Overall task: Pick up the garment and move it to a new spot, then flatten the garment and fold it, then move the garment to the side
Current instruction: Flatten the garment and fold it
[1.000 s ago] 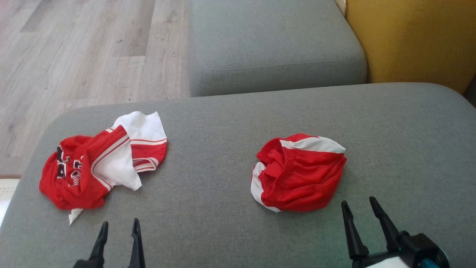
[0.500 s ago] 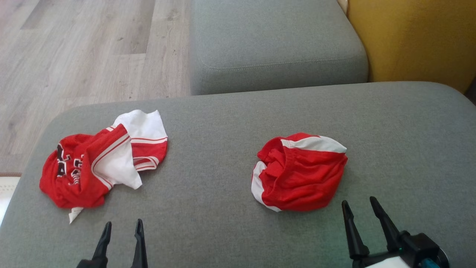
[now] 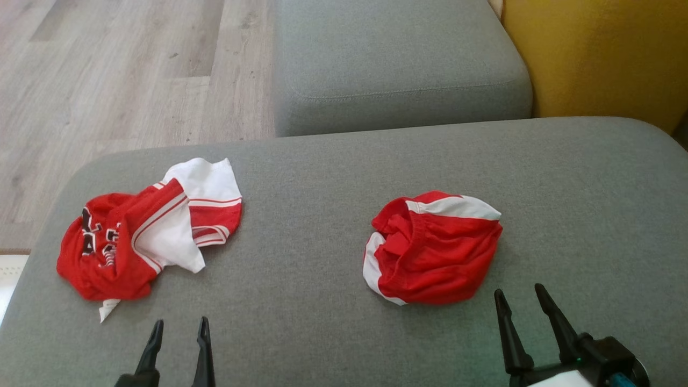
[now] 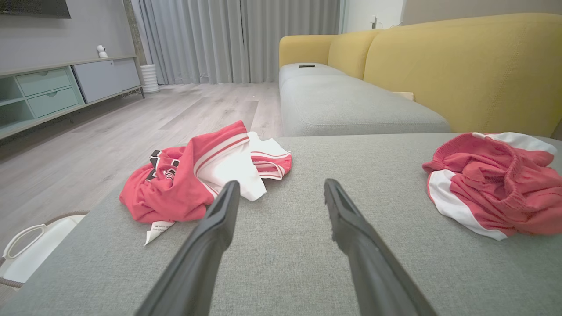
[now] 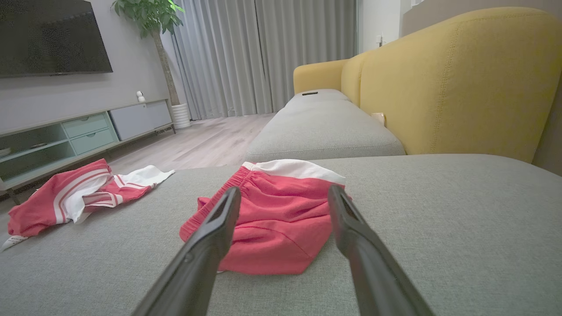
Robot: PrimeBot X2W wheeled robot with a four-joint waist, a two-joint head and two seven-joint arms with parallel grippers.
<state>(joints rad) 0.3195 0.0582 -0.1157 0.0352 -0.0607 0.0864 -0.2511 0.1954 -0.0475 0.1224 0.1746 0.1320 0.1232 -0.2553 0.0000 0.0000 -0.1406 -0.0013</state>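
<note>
Two crumpled garments lie on the grey cushion (image 3: 322, 301). A red and white jersey (image 3: 142, 231) (image 4: 197, 175) (image 5: 74, 193) with dark lettering lies at the left. Red shorts (image 3: 432, 250) (image 4: 496, 180) (image 5: 272, 224) with white side stripes lie bunched right of centre. My left gripper (image 3: 180, 325) (image 4: 281, 188) stands open near the front edge, just below and right of the jersey. Below the shorts' right corner my right gripper (image 3: 520, 293) (image 5: 283, 193) is open, its fingers pointing at the shorts. Neither holds anything.
A second grey seat cushion (image 3: 392, 59) lies beyond, with the yellow sofa back (image 3: 596, 54) at the right. Wooden floor (image 3: 107, 75) lies past the cushion's left edge. A white object (image 4: 26, 250) sits on the floor by the left corner.
The left gripper has crept slightly to the right along the front edge. The garments and the right gripper have stayed put.
</note>
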